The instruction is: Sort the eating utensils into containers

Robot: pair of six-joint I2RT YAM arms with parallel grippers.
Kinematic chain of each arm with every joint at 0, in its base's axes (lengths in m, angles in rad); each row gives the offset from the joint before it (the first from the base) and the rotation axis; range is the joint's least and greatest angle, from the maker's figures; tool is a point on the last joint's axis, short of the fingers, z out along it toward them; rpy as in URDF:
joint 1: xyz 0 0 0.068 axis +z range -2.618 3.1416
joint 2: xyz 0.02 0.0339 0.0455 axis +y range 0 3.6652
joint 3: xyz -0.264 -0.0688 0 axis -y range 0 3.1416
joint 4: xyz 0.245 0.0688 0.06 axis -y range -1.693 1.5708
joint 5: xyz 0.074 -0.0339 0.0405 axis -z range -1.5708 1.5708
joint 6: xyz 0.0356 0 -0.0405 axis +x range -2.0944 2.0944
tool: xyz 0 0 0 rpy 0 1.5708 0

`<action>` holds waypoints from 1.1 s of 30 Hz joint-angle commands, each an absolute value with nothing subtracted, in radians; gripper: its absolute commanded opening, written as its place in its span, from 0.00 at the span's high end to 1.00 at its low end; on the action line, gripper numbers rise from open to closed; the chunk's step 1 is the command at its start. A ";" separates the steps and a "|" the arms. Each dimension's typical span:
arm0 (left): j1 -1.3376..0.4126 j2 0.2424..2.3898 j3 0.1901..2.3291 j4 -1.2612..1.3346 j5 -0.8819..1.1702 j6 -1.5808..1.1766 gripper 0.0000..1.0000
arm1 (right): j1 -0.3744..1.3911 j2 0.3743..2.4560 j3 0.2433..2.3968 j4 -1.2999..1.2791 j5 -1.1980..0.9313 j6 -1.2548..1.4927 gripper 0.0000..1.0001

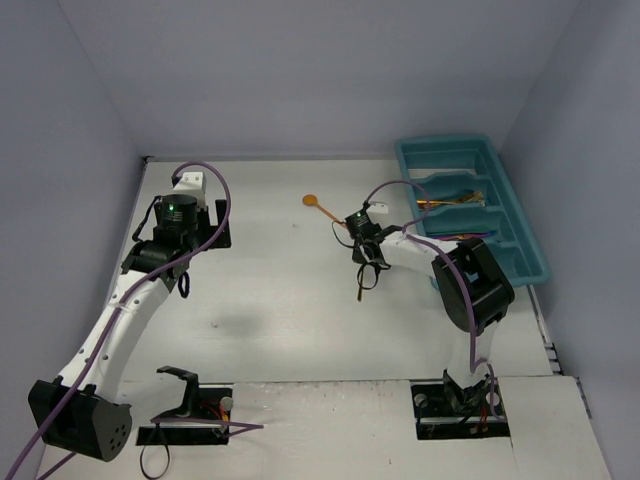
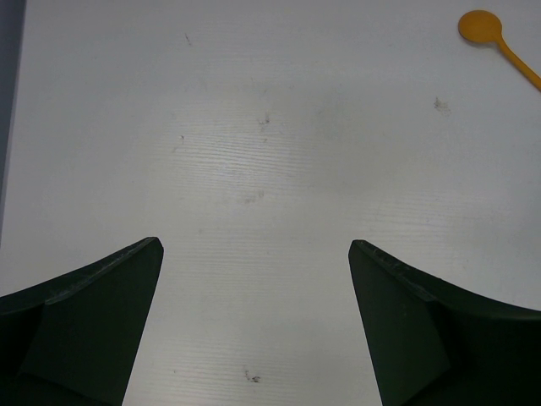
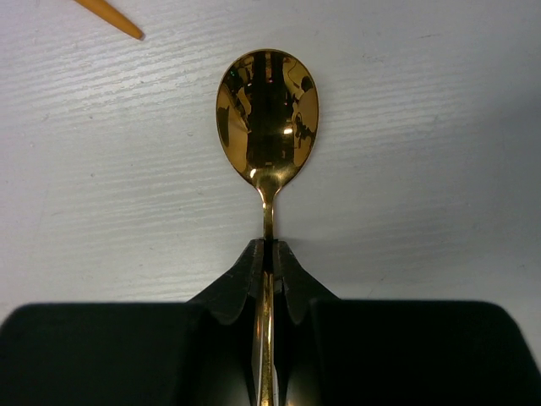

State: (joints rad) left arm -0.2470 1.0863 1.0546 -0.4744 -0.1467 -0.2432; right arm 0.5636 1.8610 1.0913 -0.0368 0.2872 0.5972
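Lying near gold spoon (image 3: 267, 118): orange spoon (image 2: 480, 25).

Bare white table (image 1: 280, 300) is lying open between the two arms and ahead of the left gripper (image 2: 254, 249), its jaws standing wide. An orange spoon (image 1: 318, 205) is lying far of centre; the right gripper (image 3: 267, 254), clamped on a gold spoon (image 3: 267, 114), is crowding its handle end. The teal tray (image 1: 445, 145) is blocking the far right side, the right arm (image 1: 470, 285) standing just beside it.

A lab: bare white table (image 1: 300, 310), plain walls (image 1: 300, 80).
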 commanded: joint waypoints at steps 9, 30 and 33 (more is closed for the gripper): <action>-0.241 1.075 1.096 -0.436 -0.141 -0.236 0.09 | 0.514 1.508 1.198 -0.048 0.298 0.607 1.00; -0.241 1.075 1.097 -0.439 -0.128 -0.241 0.09 | -0.210 1.190 0.879 -0.078 0.266 0.793 1.00; -0.242 1.072 1.095 -0.438 -0.127 -0.241 0.09 | -0.239 1.200 0.830 -0.073 0.299 0.849 1.00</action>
